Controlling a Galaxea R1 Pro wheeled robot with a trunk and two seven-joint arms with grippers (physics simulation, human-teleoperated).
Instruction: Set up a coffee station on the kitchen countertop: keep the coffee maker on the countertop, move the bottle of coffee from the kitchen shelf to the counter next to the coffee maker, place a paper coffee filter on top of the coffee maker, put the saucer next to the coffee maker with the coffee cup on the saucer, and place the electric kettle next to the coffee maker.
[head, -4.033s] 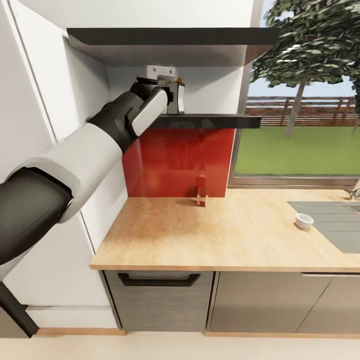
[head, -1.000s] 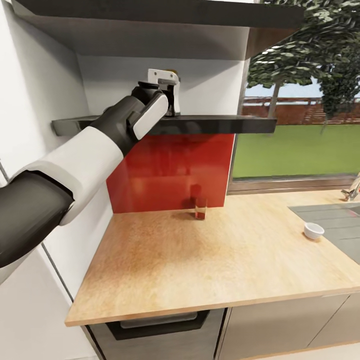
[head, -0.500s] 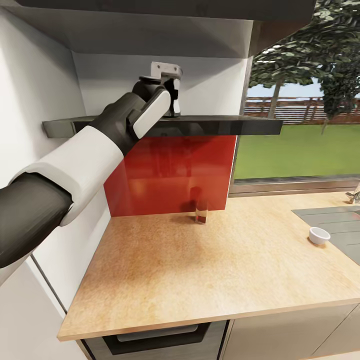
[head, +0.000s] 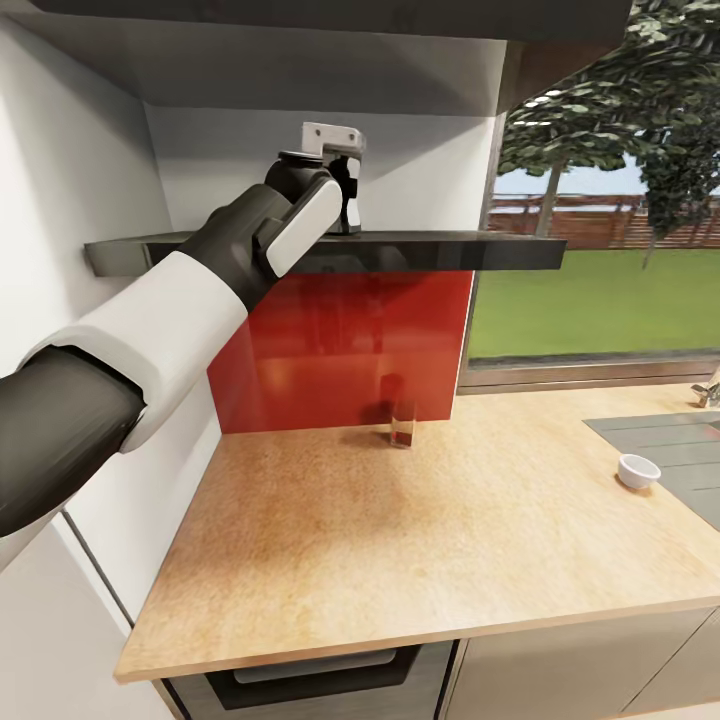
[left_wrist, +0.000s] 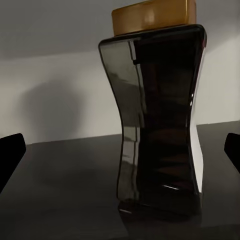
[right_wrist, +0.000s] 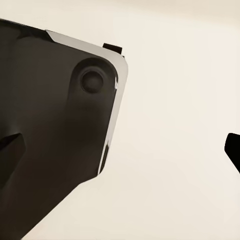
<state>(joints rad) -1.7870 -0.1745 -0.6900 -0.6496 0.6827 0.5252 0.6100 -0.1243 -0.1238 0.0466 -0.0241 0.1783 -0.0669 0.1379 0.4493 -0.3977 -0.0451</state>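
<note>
Dark shelf above the wooden counter carries our coffee bottle, upright, between our left gripper's spread fingers, neither touching it. Our right gripper hangs spread too, holding nothing. On the counter, a small white cup sits well apart.

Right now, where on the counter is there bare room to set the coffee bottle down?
The counter is bare across its wide front, from the left wall to the sink. A small glass stands by the red backsplash, and a white cup sits at the sink's edge. The bottle stands on the shelf.
</note>
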